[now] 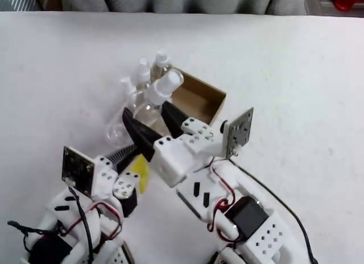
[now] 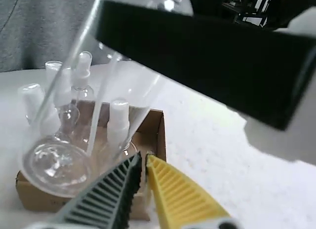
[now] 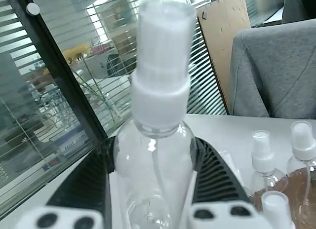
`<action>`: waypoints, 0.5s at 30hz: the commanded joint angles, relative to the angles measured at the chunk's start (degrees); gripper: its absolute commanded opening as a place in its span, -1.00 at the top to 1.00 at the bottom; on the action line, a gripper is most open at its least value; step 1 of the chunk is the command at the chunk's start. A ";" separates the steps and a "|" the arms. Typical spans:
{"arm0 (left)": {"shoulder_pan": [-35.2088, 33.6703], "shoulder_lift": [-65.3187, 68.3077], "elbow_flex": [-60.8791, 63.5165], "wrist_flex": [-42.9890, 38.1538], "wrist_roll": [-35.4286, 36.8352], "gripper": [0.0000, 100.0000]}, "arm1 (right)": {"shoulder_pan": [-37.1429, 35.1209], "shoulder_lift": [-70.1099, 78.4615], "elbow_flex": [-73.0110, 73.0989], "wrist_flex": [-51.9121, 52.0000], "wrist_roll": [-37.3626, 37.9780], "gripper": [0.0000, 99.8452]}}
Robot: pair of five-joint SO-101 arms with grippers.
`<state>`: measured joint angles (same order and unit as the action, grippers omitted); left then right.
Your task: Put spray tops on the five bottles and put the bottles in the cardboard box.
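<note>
Right wrist view: a spray-topped bottle [image 3: 154, 155] is being gripped between the jaws of the right gripper [image 3: 153, 142] at the cardboard box [image 1: 200, 99], where other bottles [image 1: 143, 71] are standing. Jaws of the left gripper [image 2: 144, 161] are being pressed together, empty, near the box.

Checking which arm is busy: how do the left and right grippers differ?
The right gripper has black fingers shut on a spray-topped bottle; the left gripper has one grey, one yellow finger, shut empty. The right is raised by the cardboard box, the left lower, facing it. Both are shut.
</note>
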<state>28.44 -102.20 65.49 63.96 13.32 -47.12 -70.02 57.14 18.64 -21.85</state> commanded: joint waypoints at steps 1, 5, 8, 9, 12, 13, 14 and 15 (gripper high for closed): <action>-1.10 -0.31 -0.35 -1.67 -0.53 0.96 | -1.19 -0.04 -5.54 4.44 1.05 0.97; -3.30 -0.40 -0.35 -1.67 -0.53 0.96 | -1.19 -0.04 -7.65 8.75 1.05 0.97; -3.56 -0.40 -0.88 -1.49 -0.53 0.96 | -1.10 -0.04 -7.82 9.01 1.05 0.97; -3.47 -0.40 -0.88 -1.41 -0.53 0.96 | -0.92 -0.04 -7.74 9.01 1.05 0.97; -3.56 -0.40 -0.88 -0.79 -0.44 0.96 | -0.57 -0.04 -8.00 8.92 1.32 0.97; -3.56 -0.40 -0.97 0.53 -0.44 0.96 | 0.13 -0.04 -8.26 8.92 2.46 0.97; -3.56 -0.48 -0.97 1.76 -0.44 0.96 | 1.10 -0.04 -8.79 9.01 3.96 0.97; -3.56 -0.48 -0.97 3.16 -0.53 0.96 | 2.15 -0.04 -9.23 9.01 5.54 0.97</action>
<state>26.51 -102.20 65.49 64.75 13.32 -46.86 -70.02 51.96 27.43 -19.82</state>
